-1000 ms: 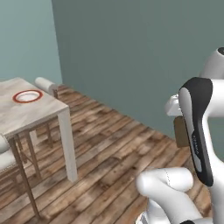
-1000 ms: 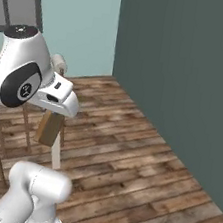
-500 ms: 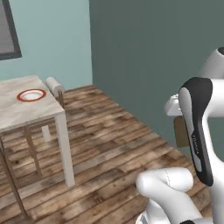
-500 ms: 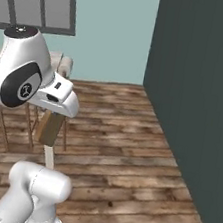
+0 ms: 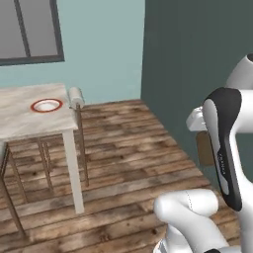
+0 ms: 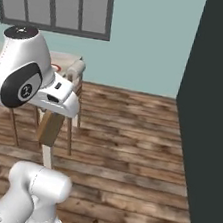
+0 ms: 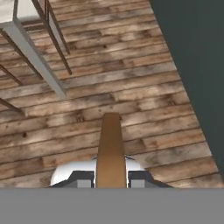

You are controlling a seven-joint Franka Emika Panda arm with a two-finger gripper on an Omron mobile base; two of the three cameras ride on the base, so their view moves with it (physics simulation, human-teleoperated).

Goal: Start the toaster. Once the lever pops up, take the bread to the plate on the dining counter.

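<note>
Gripper (image 7: 111, 183) clamped on bread (image 7: 110, 148), edge-on, hanging above plank floor (image 7: 131, 87). Light, stiff, crumbly by the look; best pinched low across flat faces, gently. Plate (image 5: 46, 105) waiting on dining counter (image 5: 24, 121), well apart from slice.

Matt tan bread (image 7: 110, 153); marbled dining counter (image 5: 20, 121); worn wood-plank floor (image 5: 128, 163)
</note>
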